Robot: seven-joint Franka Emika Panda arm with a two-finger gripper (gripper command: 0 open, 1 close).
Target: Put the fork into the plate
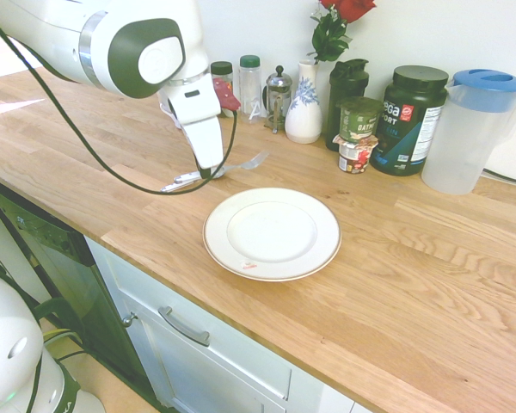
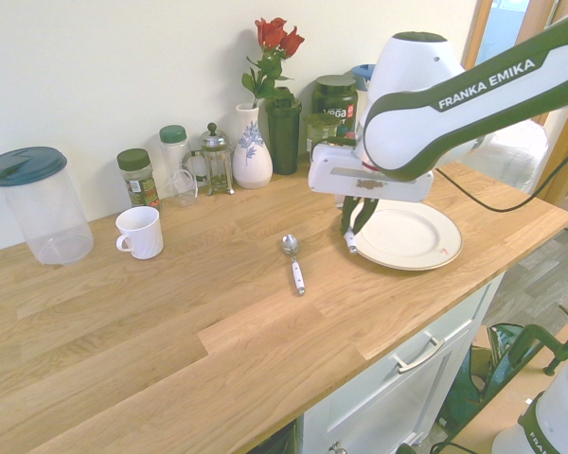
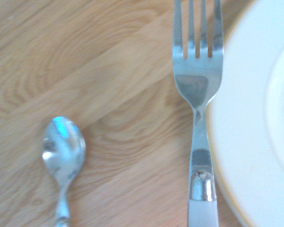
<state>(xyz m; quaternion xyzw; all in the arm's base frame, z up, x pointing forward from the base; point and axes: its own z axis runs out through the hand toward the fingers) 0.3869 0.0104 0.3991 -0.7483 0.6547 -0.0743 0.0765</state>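
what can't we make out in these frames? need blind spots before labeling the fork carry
- Grip point on the fork: first exterior view, gripper covers it; handle end cut by the wrist view's bottom edge.
- Fork in second exterior view: only a sliver shows below the gripper.
- Plate: cut by the wrist view's right edge.
- Spoon handle: cut by the wrist view's bottom edge.
- Jar labels: too small, both exterior views.

Wooden countertop [image 2: 170, 322] with plate [image 2: 409, 235], spoon [image 2: 292, 260], mug [image 2: 140, 233], jars.
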